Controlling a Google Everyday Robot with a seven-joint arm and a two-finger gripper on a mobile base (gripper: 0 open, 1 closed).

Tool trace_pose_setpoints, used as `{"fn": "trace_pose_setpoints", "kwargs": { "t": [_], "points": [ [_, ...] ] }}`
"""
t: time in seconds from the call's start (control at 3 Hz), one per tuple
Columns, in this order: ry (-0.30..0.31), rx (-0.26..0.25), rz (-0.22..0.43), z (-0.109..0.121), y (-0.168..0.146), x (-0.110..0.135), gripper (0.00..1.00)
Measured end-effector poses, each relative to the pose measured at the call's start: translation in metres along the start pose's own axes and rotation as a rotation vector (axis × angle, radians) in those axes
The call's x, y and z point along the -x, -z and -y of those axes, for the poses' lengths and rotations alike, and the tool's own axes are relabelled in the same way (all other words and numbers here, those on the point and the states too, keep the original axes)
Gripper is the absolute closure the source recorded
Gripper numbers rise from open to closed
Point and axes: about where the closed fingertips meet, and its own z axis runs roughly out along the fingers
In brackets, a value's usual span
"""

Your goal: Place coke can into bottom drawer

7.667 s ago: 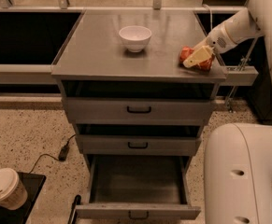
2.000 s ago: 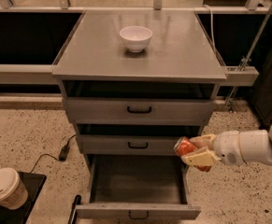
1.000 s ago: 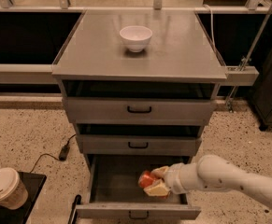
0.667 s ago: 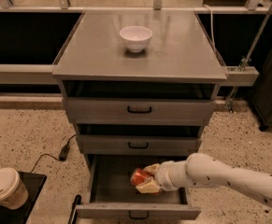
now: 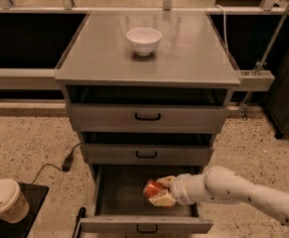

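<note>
The bottom drawer [image 5: 119, 192] of the grey cabinet is pulled open at the lower middle of the camera view. My gripper [image 5: 160, 191] reaches in from the right, inside the open drawer, shut on the red-orange coke can [image 5: 152, 188]. The can lies sideways between the tan fingers [image 5: 162, 200], low over the drawer floor near its right half. I cannot tell whether the can touches the floor.
A white bowl [image 5: 144, 39] stands on the cabinet top [image 5: 183, 53]. The two upper drawers [image 5: 148, 117] are shut. A paper cup with a lid [image 5: 4, 201] sits on a black tray at the lower left. A black cable [image 5: 67, 161] lies on the speckled floor left of the cabinet.
The gripper carried the can from the cabinet top down into the open bottom drawer. In the last second it first shifted left, then back slightly right, staying inside the drawer.
</note>
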Motion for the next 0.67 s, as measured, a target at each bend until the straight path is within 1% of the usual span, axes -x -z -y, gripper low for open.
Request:
{"fn": "trace_pose_setpoints", "kwargs": {
  "t": [0.33, 0.67],
  "points": [
    [-0.042, 0.013, 0.088, 0.029, -0.005, -0.041, 1.0],
    [-0.078, -0.003, 0.047, 0.065, -0.03, -0.098, 1.0]
  ]
}}
